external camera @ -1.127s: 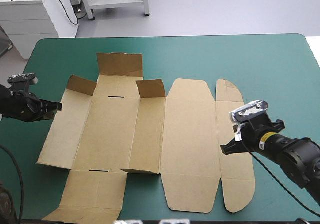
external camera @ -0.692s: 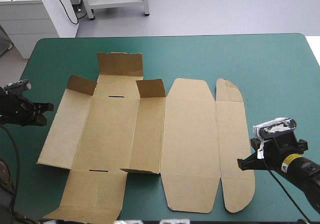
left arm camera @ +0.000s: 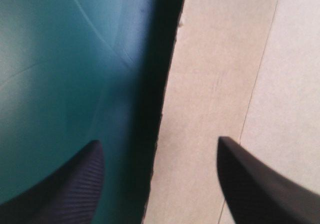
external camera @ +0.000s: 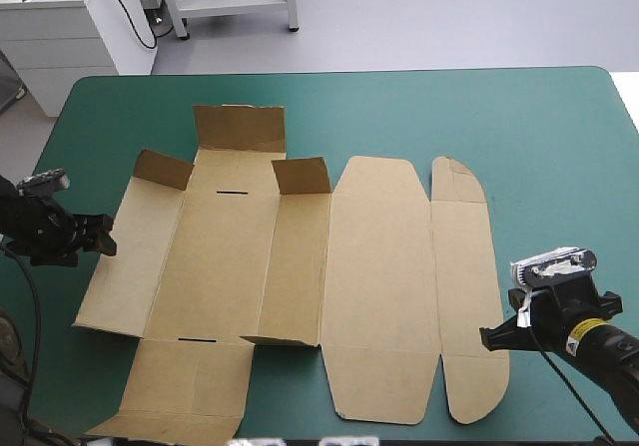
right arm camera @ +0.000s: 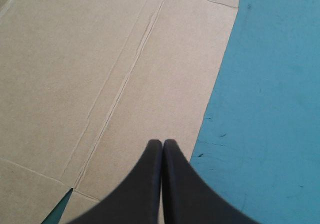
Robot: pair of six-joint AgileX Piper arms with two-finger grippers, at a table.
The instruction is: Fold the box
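Straddling one edge of the box [left arm camera: 220, 73], the left hand [left arm camera: 157, 141] stands spread.

The box [external camera: 300, 266] lies spread on the desk [external camera: 519, 127], left of its middle, flaps standing at its far left. The left gripper [external camera: 100, 236] is at the box's left edge, fingers [left arm camera: 65, 184] astride it; the right gripper [external camera: 489, 336] is over the rightmost flap's right edge.

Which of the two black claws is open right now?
The left gripper: its fingers stand apart over the box's left edge, while the right gripper's fingers meet in one point.
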